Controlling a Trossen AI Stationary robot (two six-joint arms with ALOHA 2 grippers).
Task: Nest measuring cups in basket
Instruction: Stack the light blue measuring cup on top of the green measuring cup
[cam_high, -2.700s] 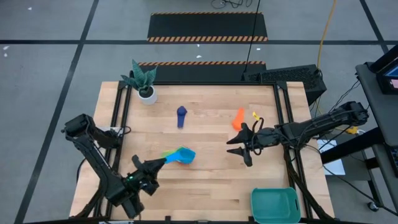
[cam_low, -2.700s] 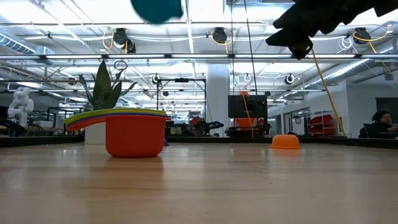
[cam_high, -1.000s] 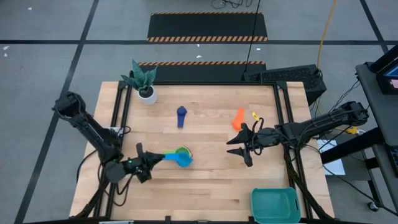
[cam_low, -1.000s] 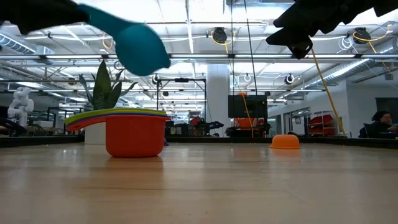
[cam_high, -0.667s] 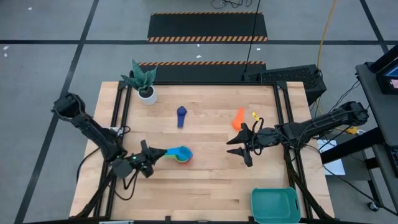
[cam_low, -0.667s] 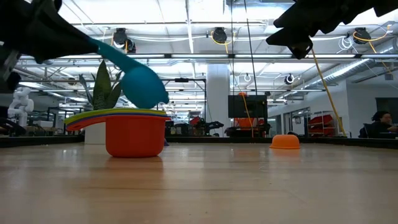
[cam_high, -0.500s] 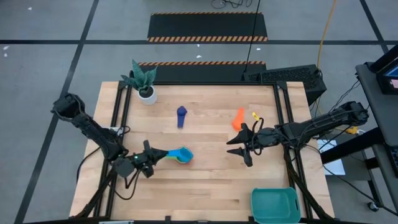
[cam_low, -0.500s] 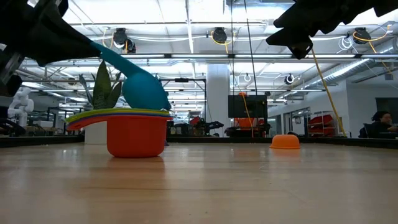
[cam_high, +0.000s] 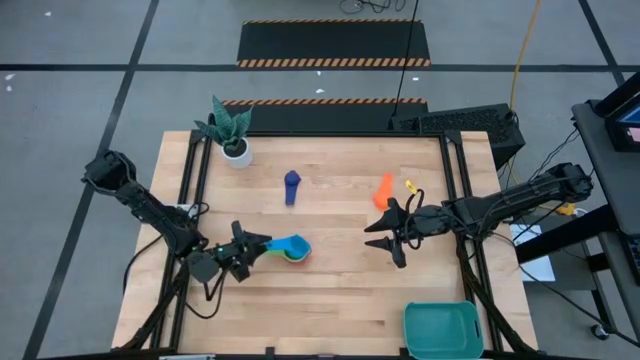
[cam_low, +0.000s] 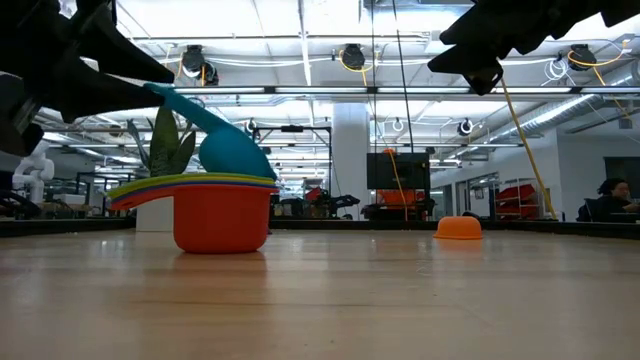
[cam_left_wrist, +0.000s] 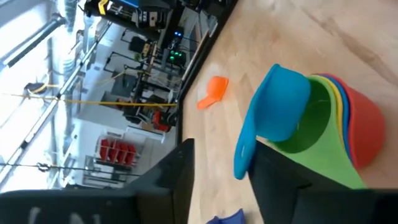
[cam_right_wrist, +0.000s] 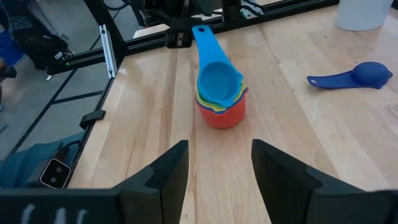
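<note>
A stack of nested measuring cups (cam_high: 294, 251), red on the outside with yellow and green inside (cam_left_wrist: 318, 122), stands on the table left of centre. A light blue cup (cam_left_wrist: 278, 111) lies tilted in the green one, its handle slanting up. My left gripper (cam_high: 255, 247) is open just left of the stack, its fingers either side of that handle. A navy cup (cam_high: 291, 186) and an orange cup (cam_high: 384, 190) lie farther back. The teal basket (cam_high: 441, 330) sits at the near right edge. My right gripper (cam_high: 392, 236) hangs open above the table, right of centre. My left gripper comes at the light blue cup level, from the table's left, fingers along the handle. The handle's free end (cam_left_wrist: 241, 167) lies close beside one finger (cam_left_wrist: 273, 177). I cannot tell whether they touch. The cup's bowl rests in the green cup.
A white plant pot (cam_high: 236, 150) stands at the far left corner. Bare wood lies between the stack and the basket. Black frame rails (cam_right_wrist: 106, 43) run along the table's sides.
My left gripper has gone down and slightly toward the table's far side with the light blue cup. The cup's bowl has come to rest in the stack, its handle still slanting up. The fingers have then opened around the handle.
</note>
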